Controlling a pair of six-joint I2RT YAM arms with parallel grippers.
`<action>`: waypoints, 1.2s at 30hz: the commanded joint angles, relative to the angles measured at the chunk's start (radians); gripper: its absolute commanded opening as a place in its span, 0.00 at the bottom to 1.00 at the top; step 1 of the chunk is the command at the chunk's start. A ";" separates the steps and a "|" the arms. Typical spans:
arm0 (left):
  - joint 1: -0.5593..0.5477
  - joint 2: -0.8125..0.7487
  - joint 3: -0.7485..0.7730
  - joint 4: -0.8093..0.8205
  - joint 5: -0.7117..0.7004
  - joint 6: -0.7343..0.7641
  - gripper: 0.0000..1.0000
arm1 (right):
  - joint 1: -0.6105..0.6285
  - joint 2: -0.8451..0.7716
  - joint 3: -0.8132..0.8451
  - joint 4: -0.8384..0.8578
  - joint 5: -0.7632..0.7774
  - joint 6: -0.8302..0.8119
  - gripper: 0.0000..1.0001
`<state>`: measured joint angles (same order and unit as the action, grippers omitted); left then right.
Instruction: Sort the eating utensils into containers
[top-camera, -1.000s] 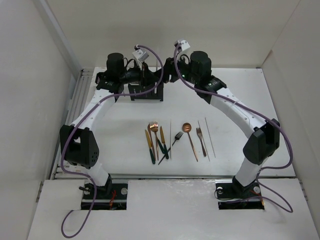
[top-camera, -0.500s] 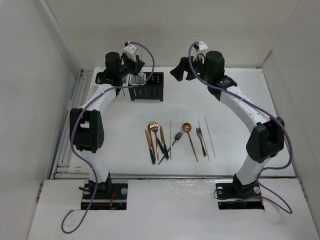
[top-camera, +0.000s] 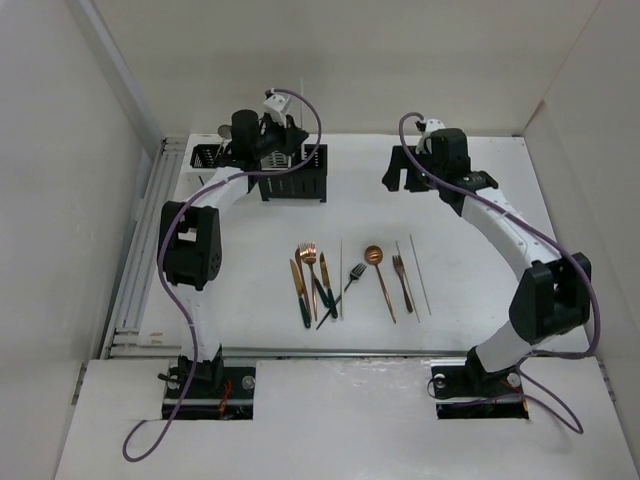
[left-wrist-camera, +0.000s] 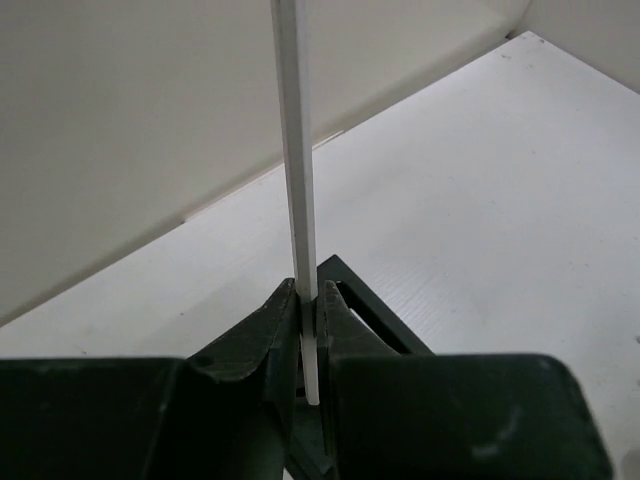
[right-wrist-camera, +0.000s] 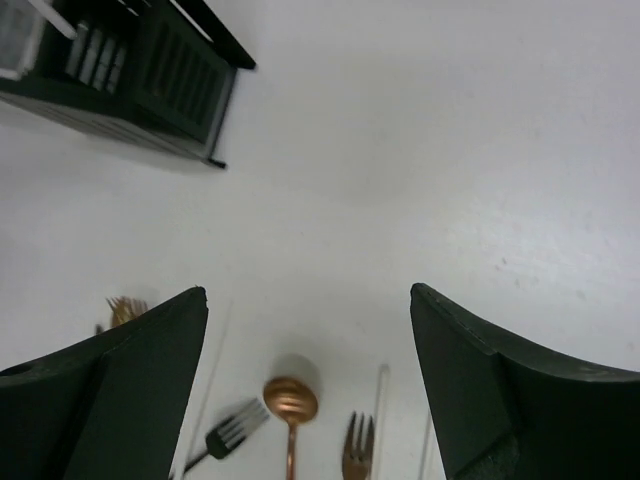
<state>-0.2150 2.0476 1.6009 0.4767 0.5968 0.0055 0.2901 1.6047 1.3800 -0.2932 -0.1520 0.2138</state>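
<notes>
My left gripper (left-wrist-camera: 308, 295) is shut on a thin white stick (left-wrist-camera: 295, 150), which stands upright between the fingers. It hovers at the containers (top-camera: 293, 178) at the back of the table (top-camera: 480, 200); a black caddy corner (left-wrist-camera: 352, 292) shows just beyond the fingertips. My right gripper (right-wrist-camera: 308, 380) is open and empty, above the table to the right of the caddies (right-wrist-camera: 150, 60). Below it lie a copper spoon (right-wrist-camera: 290, 400), a black fork (right-wrist-camera: 225, 432) and a copper fork (right-wrist-camera: 357, 445). The rest of the utensils (top-camera: 315, 280) lie in a row at mid-table.
A white stick (top-camera: 341, 275) and two more (top-camera: 420, 275) lie among the utensils. A dark slotted object (top-camera: 205, 155) sits at the back left by the left arm. White walls close in the back and sides.
The right gripper has pulled away from the caddies to the right and opened over the table. The left arm has swung its elbow in, its gripper staying by the caddies with the stick.
</notes>
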 joint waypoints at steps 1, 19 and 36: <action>-0.020 0.006 -0.045 0.074 0.031 -0.033 0.00 | -0.005 -0.081 -0.062 -0.142 0.108 -0.025 0.86; -0.040 -0.020 -0.064 0.001 -0.063 0.022 0.62 | -0.005 -0.103 -0.232 -0.360 0.275 0.038 0.58; -0.030 -0.118 0.212 -0.394 -0.459 0.139 0.71 | 0.004 0.115 -0.366 -0.351 0.232 0.082 0.48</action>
<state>-0.2504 2.0277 1.7576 0.1535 0.2039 0.1234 0.2893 1.6905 1.0191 -0.6548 0.0788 0.2859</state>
